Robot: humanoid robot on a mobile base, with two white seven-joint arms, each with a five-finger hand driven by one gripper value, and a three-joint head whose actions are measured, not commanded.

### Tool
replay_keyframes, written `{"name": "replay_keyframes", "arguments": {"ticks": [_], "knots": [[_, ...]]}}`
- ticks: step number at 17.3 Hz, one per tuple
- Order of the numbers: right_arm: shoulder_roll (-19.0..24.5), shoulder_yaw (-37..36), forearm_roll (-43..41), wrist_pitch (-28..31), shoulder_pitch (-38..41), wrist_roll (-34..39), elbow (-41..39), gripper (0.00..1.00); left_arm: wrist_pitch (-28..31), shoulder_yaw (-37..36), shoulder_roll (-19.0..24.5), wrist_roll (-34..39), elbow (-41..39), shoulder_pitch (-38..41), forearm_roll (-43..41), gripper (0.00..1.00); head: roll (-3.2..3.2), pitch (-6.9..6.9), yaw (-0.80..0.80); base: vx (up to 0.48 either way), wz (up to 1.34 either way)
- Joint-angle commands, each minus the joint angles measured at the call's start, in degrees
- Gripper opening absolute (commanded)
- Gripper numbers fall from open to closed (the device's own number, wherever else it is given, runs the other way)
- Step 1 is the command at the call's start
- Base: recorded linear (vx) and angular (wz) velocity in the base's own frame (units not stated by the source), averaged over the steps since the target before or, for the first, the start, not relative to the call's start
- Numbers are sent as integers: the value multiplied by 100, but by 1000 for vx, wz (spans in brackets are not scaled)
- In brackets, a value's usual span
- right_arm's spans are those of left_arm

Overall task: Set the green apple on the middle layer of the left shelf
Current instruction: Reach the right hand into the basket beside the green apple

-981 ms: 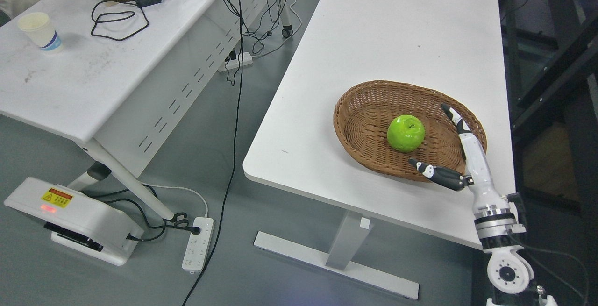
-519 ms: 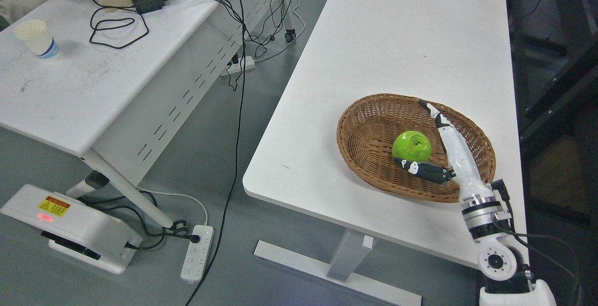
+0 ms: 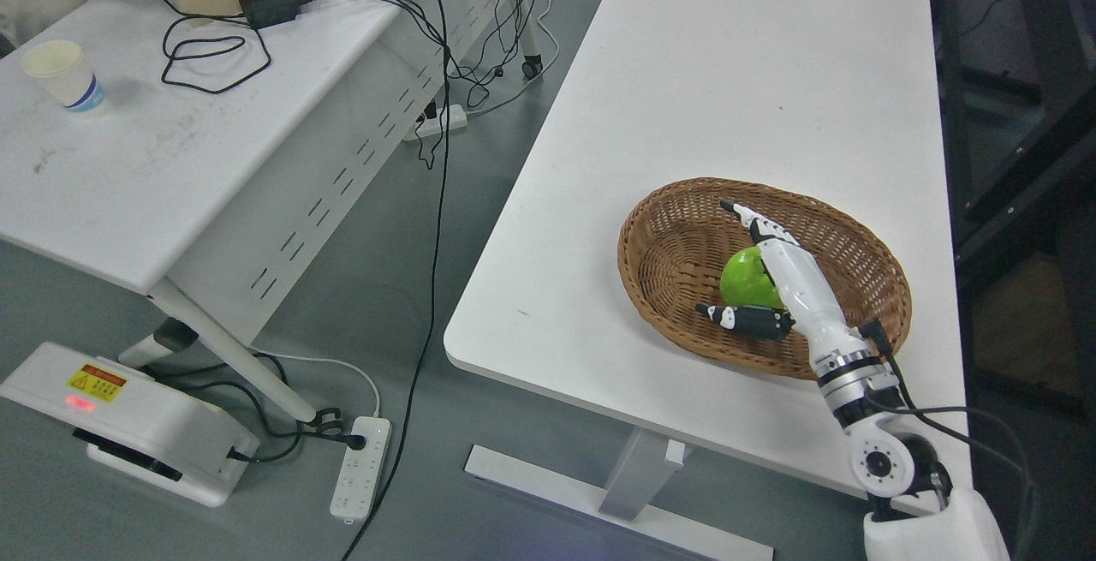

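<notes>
Green apple (image 3: 743,280) sits inside the wicker basket (image 3: 668,235) on the white surface (image 3: 728,73), and from the head view I see my right hand (image 3: 758,283) reaching in over it from the lower right. Its fingers (image 3: 747,216) stretch past the apple's far side while the dark thumb (image 3: 743,319) lies along the near side, so the hand brackets the fruit, spread wide and not closed on it. Across the aisle, a paper cup (image 3: 62,74) stands on another surface (image 3: 128,167).
</notes>
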Motion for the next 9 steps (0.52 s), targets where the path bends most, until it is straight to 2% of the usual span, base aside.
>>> {"name": "replay_keyframes", "arguments": {"ticks": [1, 9], "knots": [[-214, 350, 121, 32, -311, 5, 401, 100, -3, 0, 100, -2, 0, 0, 0, 100, 0, 0, 0, 0, 0], [-759, 359, 130, 164, -637, 49, 788, 100, -3, 0, 100, -2, 0, 0, 0, 100, 0, 0, 0, 0, 0]]}}
